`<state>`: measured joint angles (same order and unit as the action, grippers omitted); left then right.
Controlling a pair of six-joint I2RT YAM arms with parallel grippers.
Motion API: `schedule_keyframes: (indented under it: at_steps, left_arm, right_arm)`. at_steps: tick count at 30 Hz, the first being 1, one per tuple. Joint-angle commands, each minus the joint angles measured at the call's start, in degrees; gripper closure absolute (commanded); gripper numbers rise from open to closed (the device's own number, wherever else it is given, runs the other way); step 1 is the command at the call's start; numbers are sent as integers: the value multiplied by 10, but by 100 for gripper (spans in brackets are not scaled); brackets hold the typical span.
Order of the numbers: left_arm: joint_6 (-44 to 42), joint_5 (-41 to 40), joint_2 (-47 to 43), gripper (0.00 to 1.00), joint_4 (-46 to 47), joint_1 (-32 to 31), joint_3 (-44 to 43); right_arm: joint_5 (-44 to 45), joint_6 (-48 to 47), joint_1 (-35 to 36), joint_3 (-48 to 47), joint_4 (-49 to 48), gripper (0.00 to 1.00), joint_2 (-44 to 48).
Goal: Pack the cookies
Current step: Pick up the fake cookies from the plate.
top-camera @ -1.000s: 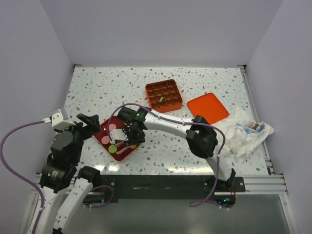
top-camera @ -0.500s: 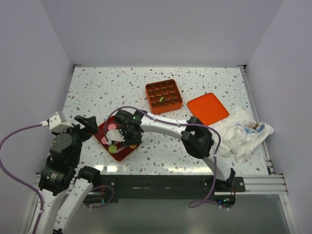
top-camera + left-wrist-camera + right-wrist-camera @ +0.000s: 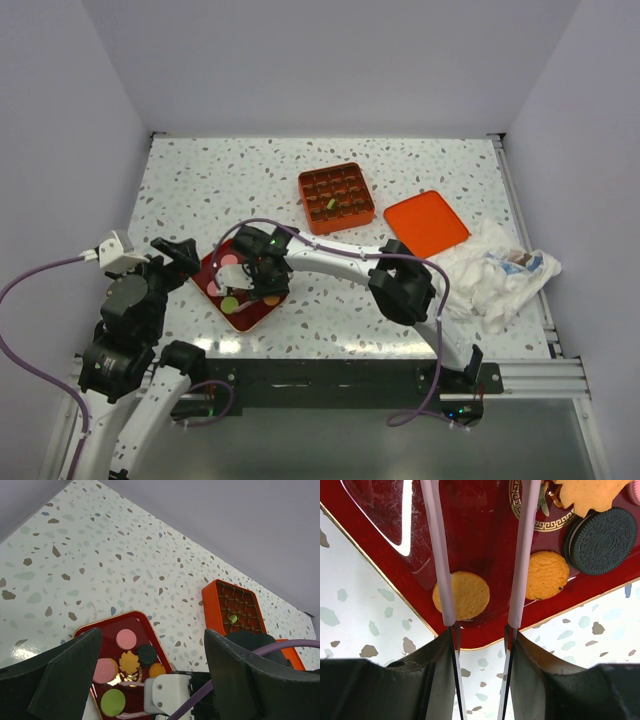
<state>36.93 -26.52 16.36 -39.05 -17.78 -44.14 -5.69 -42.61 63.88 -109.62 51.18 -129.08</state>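
The left tool (image 3: 152, 640) hangs released above the table (image 3: 75, 555), its dark jaws spread wide with nothing between them. Just ahead of it and lower sits a red tray (image 3: 107, 637) carrying the cookies (image 3: 126, 639), which are pink, green, orange and dark. The right tool (image 3: 477, 520) is over a corner of the tray, also released, its thin fingers (image 3: 437, 555) apart and gripping nothing. An orange cookie (image 3: 467, 597) lies flat, partly under the finger on the left of its own view. A second orange cookie (image 3: 547, 575) lies just outside the other finger, with a dark sandwich cookie (image 3: 602, 540) beside it. Well beyond the right tool stands an orange compartment box (image 3: 336, 197), and a flat orange lid (image 3: 427, 222) lies further right.
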Motion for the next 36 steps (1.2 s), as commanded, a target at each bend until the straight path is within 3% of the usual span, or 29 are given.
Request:
schedule_keyframes:
  at_steps: [1, 25, 36]
  left_arm:
    - [8, -12, -5, 12, 1, -2, -14]
    - [5, -11, -1, 12, 3, -2, -20]
    - [8, -12, -5, 12, -1, -2, -21]
  right_arm:
    - [-2, 13, 5, -22, -7, 57, 0]
    - [-12, 26, 14, -32, 4, 60, -14]
    - [-28, 38, 5, -23, 12, 86, 34]
